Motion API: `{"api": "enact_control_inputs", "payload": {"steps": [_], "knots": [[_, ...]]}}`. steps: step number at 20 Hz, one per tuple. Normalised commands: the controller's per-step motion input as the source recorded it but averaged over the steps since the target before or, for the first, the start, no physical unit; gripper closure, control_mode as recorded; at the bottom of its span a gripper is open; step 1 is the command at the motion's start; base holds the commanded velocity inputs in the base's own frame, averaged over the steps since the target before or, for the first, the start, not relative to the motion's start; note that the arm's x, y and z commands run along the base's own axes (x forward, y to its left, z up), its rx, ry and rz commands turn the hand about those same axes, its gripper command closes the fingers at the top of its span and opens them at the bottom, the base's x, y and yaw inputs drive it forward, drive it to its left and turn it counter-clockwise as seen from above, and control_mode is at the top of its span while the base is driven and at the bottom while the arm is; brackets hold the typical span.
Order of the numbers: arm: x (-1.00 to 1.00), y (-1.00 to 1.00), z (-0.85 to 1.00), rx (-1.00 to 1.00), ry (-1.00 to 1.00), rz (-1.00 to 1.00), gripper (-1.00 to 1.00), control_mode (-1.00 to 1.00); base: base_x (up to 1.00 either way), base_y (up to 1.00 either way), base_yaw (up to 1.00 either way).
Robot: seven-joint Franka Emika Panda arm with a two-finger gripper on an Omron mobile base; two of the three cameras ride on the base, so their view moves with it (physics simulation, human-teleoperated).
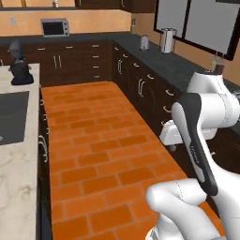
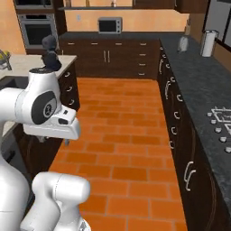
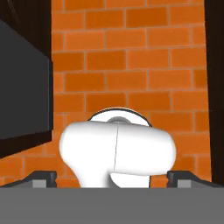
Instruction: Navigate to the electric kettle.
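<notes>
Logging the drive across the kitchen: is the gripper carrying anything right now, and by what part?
Nothing is held. In the hand view the gripper has its two fingers far apart, with no object between them; in the base views the electric kettle stands far off on the dark counter.

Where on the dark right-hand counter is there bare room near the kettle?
The dark counter lies bare from the cooktop up to the electric kettle. The far corner is crowded: the kettle stands beside a pale cylinder. The brick floor is open for driving.

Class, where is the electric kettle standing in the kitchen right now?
The electric kettle stands on the dark counter at the far right of the room, just left of the paper towel roll near the window.
</notes>
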Motion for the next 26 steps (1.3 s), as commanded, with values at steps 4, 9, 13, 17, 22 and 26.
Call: {"api": "enact_control_inputs", "payload": {"steps": [4, 9, 13, 17, 22, 26], "knots": [[0.00, 0.00, 0.00, 0.00, 0.00, 0.00, -1.00, 1.00, 1.00, -0.37, 0.04], [0.00, 0.00, 0.00, 0.00, 0.00, 0.00, -1.00, 1.00, 1.00, -0.18, 0.00], [0.00, 0.00, 0.00, 0.00, 0.00, 0.00, -1.00, 1.00, 1.00, -0.01, 0.00], [0.00, 0.00, 0.00, 0.00, 0.00, 0.00, -1.00, 1.00, 1.00, 0.00, 0.00], [0.00, 0.00, 0.00, 0.00, 0.00, 0.00, -1.00, 1.00, 1.00, 0.00, 0.00], [0.00, 0.00, 0.00, 0.00, 0.00, 0.00, -1.00, 1.00, 1.00, 0.00, 0.00]]}}
